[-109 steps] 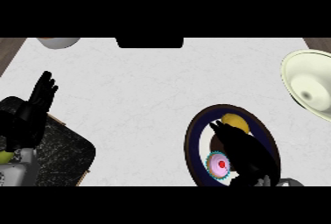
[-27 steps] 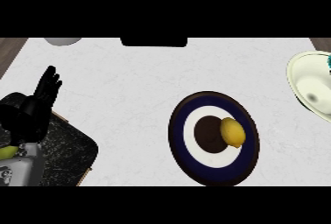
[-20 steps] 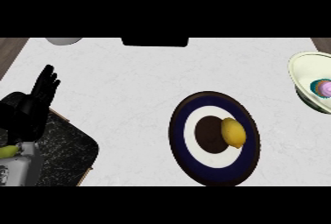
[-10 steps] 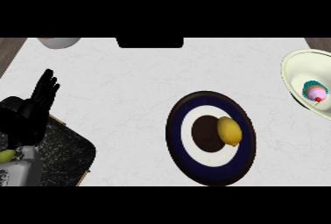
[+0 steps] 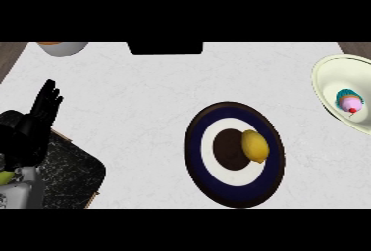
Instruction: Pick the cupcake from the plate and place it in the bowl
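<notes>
Head view, cupcake (image 5: 350,102) in bowl (image 5: 328,78), lemon (image 5: 255,146) on plate (image 5: 210,179), left robot hand (image 5: 42,110) open.

Below me lies a white, faintly marbled stone counter top (image 5: 145,93), evenly lit. Brown wooden floor (image 5: 11,51) shows past its far corners, left and right.

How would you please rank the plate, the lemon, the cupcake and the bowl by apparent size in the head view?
1. Plate, plainly the largest.
2. Bowl, though the view's right edge cuts it off, so its full extent is unsure.
3. Lemon.
4. Cupcake, a little smaller than the lemon.
</notes>
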